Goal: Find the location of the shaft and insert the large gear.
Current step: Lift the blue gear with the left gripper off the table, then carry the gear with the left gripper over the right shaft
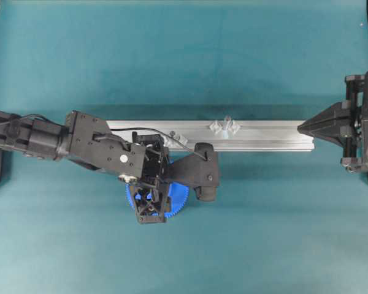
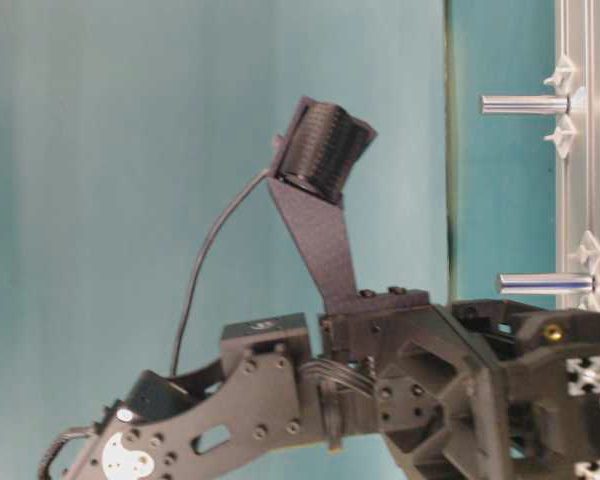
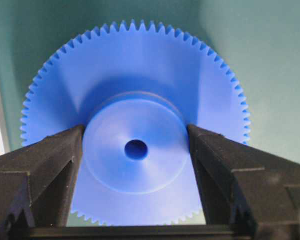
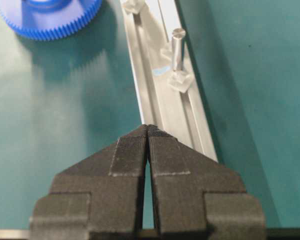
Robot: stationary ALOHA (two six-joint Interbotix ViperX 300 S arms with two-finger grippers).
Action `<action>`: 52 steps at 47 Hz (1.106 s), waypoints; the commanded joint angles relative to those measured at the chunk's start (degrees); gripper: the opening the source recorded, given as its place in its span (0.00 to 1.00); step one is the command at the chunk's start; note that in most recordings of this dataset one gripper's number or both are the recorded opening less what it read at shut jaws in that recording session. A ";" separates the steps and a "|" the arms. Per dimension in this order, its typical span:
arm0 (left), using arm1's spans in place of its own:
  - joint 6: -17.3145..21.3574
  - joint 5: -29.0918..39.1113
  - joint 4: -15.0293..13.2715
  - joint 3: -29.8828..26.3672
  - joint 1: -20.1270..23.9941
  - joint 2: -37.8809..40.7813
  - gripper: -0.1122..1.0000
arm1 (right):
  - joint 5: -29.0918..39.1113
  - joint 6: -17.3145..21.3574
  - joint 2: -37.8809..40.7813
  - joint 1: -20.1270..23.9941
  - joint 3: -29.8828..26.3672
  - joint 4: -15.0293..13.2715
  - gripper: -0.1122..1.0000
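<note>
Left gripper point(image 3: 136, 145): jaws spread partway, clamped on the raised round hub of the flat bright blue toothed plastic gear point(image 3: 140, 90). The gear sits just in front of the long silver aluminium rail point(image 1: 264, 136). Right gripper point(image 4: 147, 131): fingertips pressed together, empty, at the rail's end. Small pale upright shaft point(image 1: 226, 121) stands on the rail between two translucent mounts. Surface: teal mat point(image 1: 172, 55).

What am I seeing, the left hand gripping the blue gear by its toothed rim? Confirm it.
Not the rim. In the left wrist view the left hand has its fingers against the raised round hub of the large gear, one on each side; the toothed rim is free.
</note>
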 commanded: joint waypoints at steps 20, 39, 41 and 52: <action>5.36 2.72 0.18 -5.89 1.85 -5.62 0.73 | -0.18 0.53 0.18 -0.18 -0.79 0.00 0.11; 8.00 8.26 0.26 -12.92 3.87 -7.21 0.73 | -0.18 0.62 0.18 -0.18 -0.62 0.00 0.11; 8.70 8.79 0.26 -13.54 4.04 -7.29 0.73 | -0.18 0.62 0.18 -0.18 -0.62 0.00 0.11; 11.43 11.51 0.26 -16.70 5.45 -6.86 0.73 | -0.18 0.62 0.18 -0.18 -0.62 0.00 0.11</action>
